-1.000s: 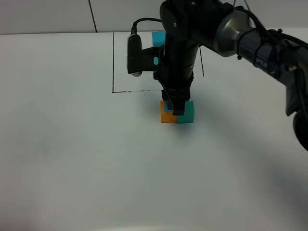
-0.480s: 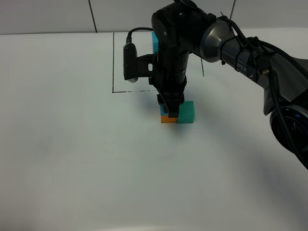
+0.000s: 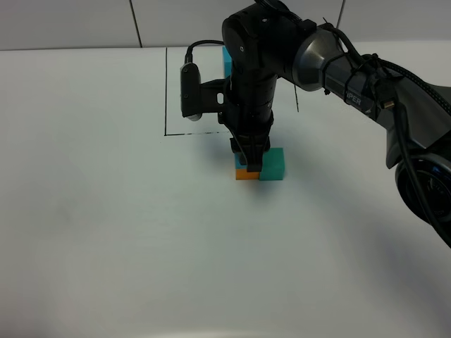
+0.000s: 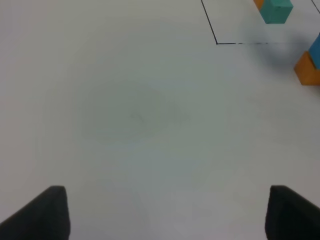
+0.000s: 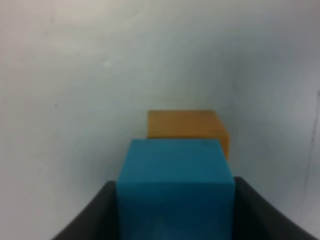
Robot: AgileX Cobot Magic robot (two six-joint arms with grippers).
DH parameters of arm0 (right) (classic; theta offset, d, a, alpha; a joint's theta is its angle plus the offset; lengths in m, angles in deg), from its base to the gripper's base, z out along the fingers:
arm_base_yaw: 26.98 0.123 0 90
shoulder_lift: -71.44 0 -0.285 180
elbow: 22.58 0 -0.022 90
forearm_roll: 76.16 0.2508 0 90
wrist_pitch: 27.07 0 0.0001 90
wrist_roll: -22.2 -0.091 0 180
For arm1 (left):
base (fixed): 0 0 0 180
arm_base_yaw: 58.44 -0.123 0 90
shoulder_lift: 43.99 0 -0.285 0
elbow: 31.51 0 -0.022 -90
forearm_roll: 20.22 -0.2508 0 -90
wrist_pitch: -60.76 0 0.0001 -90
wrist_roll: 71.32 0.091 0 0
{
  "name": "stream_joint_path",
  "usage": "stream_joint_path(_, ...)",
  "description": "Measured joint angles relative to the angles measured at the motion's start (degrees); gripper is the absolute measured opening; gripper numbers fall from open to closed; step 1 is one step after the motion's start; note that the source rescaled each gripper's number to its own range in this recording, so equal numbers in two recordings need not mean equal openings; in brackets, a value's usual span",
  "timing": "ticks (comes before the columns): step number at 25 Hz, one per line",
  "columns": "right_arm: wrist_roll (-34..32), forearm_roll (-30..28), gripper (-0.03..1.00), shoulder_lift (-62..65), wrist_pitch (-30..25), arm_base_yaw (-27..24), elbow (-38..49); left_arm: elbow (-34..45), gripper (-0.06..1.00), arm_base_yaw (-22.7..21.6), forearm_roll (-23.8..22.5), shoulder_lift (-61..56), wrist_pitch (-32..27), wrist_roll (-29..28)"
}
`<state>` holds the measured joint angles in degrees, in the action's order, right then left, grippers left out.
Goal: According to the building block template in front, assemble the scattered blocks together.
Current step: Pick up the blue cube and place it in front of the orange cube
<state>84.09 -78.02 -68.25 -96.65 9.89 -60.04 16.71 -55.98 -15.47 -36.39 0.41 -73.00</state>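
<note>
Right gripper (image 3: 249,166), blue cube (image 5: 175,190) lower; "PER" (image 3: 357,99)

Place: a robot lab bench, it seems.
Under my right jaws: orange cube on white table (image 3: 106,246).
Just beyond my jaws: black outline (image 3: 166,91) drawn on it.
Far beyond: white panelled wall (image 3: 70,21).

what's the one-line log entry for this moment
right gripper: shut on blue cube | blue cube: over orange cube, contact unclear | green cube: beside orange cube | left gripper: open, empty
</note>
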Motion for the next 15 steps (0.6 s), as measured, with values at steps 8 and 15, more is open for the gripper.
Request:
stream_joint_path(8,-0.1,0.0,0.01,0.0,0.0,0.0,0.0,0.0,0.99,0.0,0.0,0.0,0.0,0.0)
stream_joint_path(15,-0.1,-0.1,0.01,-0.7,0.1,0.0,0.0,0.0,0.99,0.0,0.0,0.0,0.0,0.0)
